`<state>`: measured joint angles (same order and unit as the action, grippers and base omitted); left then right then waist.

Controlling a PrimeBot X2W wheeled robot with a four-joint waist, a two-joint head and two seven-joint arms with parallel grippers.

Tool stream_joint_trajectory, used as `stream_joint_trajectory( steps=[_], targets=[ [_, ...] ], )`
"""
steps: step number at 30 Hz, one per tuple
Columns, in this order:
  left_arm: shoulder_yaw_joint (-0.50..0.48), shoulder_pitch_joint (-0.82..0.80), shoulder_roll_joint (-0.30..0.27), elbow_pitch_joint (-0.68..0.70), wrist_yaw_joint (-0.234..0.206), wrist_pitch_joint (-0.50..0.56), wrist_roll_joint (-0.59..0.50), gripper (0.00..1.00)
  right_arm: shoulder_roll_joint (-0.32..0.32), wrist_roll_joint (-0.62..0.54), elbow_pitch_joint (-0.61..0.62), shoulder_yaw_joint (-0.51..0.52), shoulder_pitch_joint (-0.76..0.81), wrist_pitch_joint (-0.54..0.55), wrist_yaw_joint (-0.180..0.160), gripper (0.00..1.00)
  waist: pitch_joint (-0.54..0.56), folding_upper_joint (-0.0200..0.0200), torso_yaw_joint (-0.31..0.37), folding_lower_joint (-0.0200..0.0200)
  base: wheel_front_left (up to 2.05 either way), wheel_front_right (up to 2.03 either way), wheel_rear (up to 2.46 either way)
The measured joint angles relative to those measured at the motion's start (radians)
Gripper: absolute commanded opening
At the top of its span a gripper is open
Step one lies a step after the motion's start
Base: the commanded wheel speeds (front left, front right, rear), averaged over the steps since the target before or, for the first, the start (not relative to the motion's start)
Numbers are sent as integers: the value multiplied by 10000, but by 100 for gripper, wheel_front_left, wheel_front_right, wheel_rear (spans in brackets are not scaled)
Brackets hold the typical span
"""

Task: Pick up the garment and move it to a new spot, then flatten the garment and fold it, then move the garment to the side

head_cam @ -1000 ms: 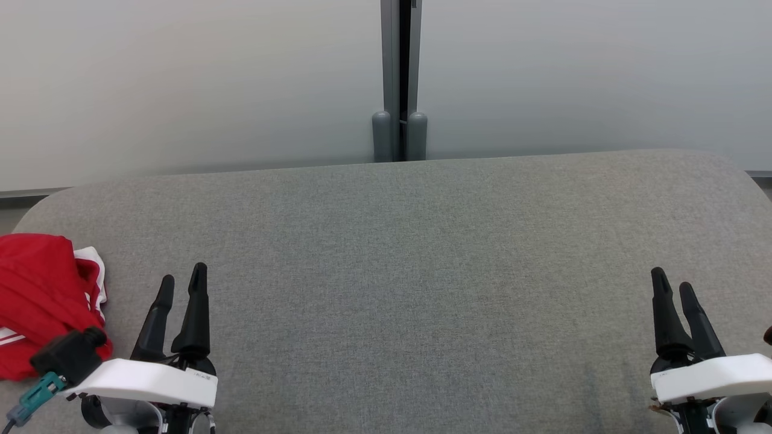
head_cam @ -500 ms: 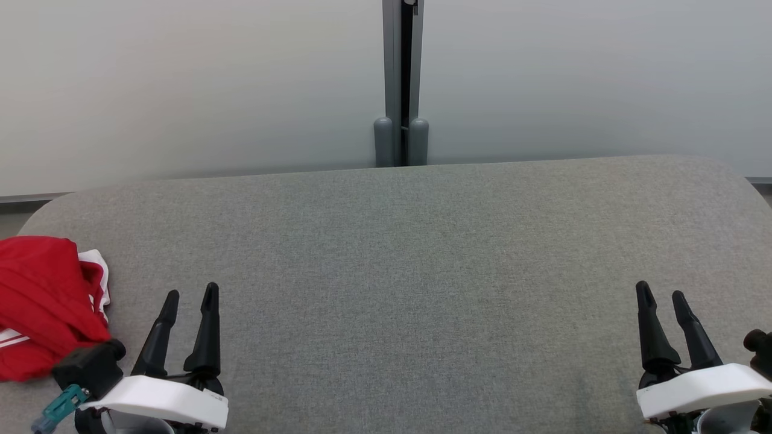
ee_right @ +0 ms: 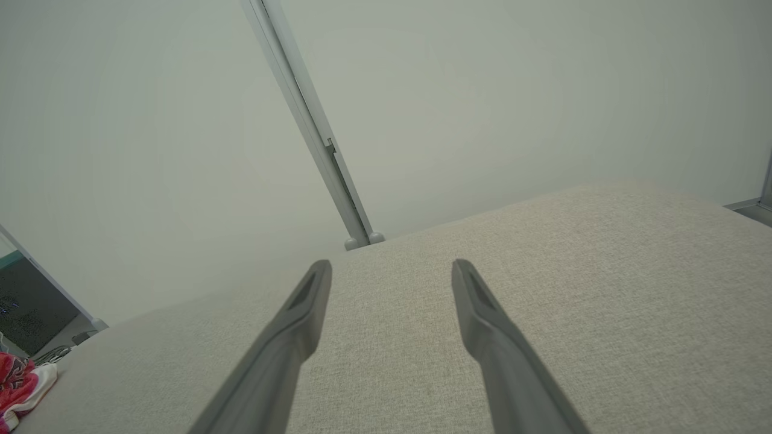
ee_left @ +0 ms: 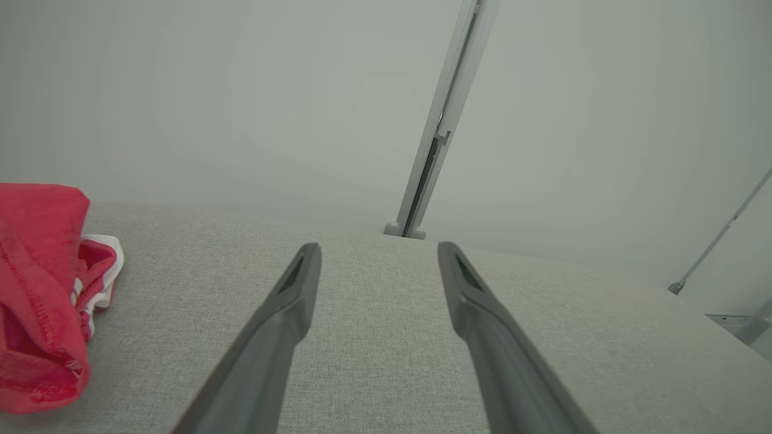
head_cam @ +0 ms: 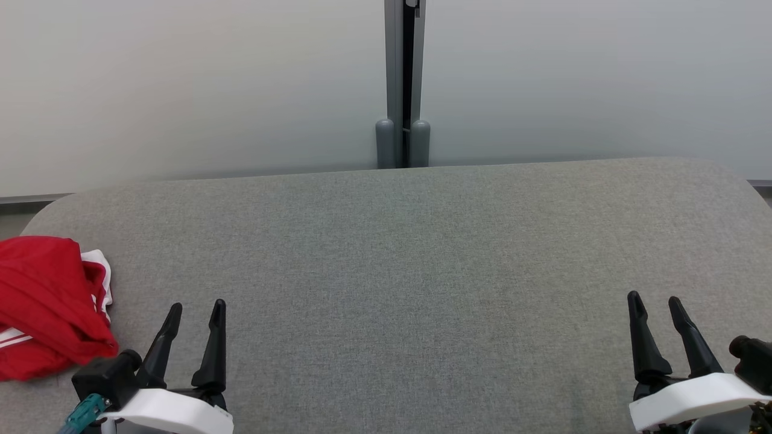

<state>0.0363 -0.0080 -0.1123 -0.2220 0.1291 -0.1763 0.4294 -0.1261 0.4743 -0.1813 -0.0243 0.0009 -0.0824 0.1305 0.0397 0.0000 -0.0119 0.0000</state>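
Note:
A red garment (head_cam: 45,307) with white trim lies crumpled at the left edge of the grey padded table (head_cam: 410,253). It also appears at the left of the left wrist view as the garment (ee_left: 36,289), and as a small red and white scrap of garment (ee_right: 21,377) at the lower left of the right wrist view. My left gripper (head_cam: 196,308) hovers open just right of it, nothing between its fingers (ee_left: 289,301). My right gripper (head_cam: 654,301) stands open near the table's right end, far from the cloth, with bare fabric between its fingers (ee_right: 482,319).
Pale wall panels rise behind the table, split by a grey vertical post (head_cam: 403,84) with two rounded feet at its base. The table has rounded corners; its far edge meets the wall. A thin grey stand leg (ee_left: 718,241) shows off the table's right end.
Both grippers have drawn back toward the bottom of the head view and stayed open. The head camera has tilted slightly, shifting the whole picture down. The garment lies unmoved.

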Motion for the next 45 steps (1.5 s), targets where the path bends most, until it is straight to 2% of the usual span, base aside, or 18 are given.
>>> stream_joint_trajectory(
  steps=[25,45],
  targets=[
    [0,45,48,-393,-27,-535,-2165,100,-48,-1925,167,-144,255,-150,2,100,58,0,-67,0,0,0,0],
    [-186,59,205,-782,-21,-855,-3095,100,-23,-2474,215,-54,404,-336,2,100,158,0,-125,0,0,0,0]
  ],
)
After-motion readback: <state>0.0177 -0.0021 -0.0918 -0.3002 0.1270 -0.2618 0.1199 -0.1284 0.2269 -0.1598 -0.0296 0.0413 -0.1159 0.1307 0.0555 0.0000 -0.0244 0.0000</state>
